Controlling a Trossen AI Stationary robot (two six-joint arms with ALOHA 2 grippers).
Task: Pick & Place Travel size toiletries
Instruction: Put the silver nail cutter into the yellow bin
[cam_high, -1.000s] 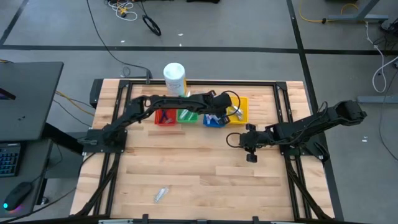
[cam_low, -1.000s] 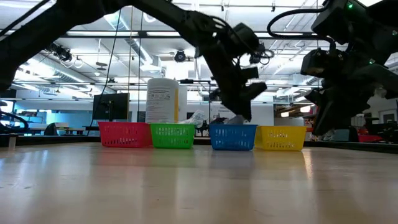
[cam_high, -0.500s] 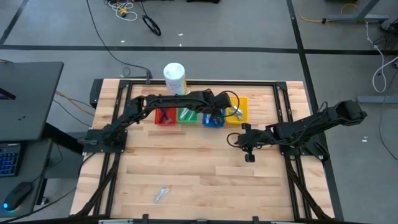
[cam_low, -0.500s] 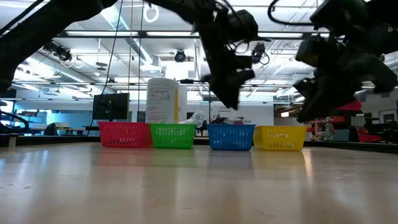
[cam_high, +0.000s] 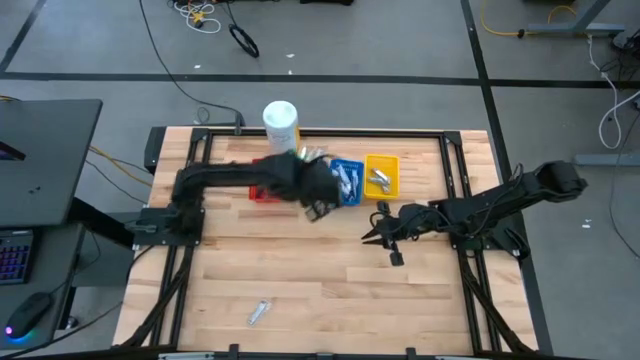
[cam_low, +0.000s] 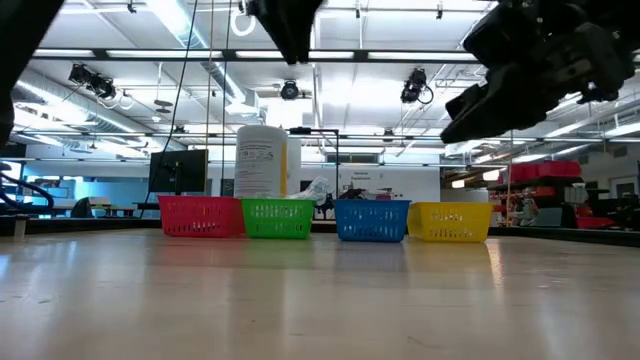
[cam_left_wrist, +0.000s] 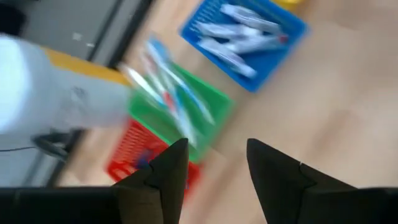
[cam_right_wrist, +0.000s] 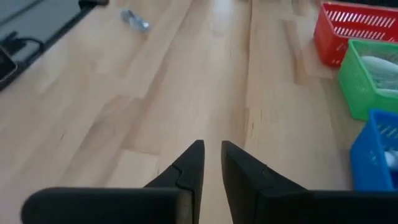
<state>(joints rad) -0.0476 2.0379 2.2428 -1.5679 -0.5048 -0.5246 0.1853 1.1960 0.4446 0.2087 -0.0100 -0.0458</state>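
Note:
Four small bins stand in a row at the table's far side: red (cam_high: 262, 191), green (cam_left_wrist: 177, 102), blue (cam_high: 347, 181) and yellow (cam_high: 381, 175). The blue bin (cam_left_wrist: 245, 37) holds white tubes, the green one slim toothbrushes, and the yellow one small silvery tubes. One silvery tube (cam_high: 258, 312) lies alone on the wood near the table's near edge; it also shows in the right wrist view (cam_right_wrist: 135, 20). My left gripper (cam_high: 320, 209) is open and empty, just near of the bins. My right gripper (cam_high: 370, 234) is slightly open and empty, right of centre, pointing toward the table's left.
A large white canister (cam_high: 281, 125) stands behind the bins at the far edge. Bare wood (cam_high: 330, 280) spreads between the bins and the lone tube. A dark frame runs along the table's edges.
My left gripper has drawn back from over the blue bin toward the table's left and near side, and has risen. My right gripper has shifted a little toward the table's left and has risen in the low view.

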